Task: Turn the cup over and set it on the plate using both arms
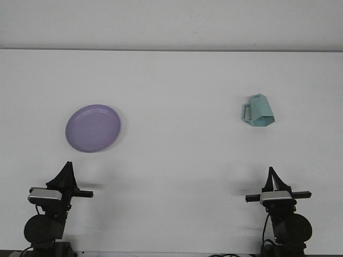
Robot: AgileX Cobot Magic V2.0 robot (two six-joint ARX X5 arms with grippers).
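A pale teal faceted cup (258,111) sits on the white table at the right. Its handle points left, and it lies on its side, with the wide open rim facing the front. At the left lies a round purple plate (93,128) with nothing on it. My left gripper (68,166) rests low near the front edge, below the plate, its fingers together in a point. Near the front edge at the right, my right gripper (271,171) is below the cup, also shut. Both hold nothing and are well short of the objects.
The white table (177,160) runs back to a pale wall. A wide bare stretch separates plate and cup. Both arm bases stand at the bottom corners of the view.
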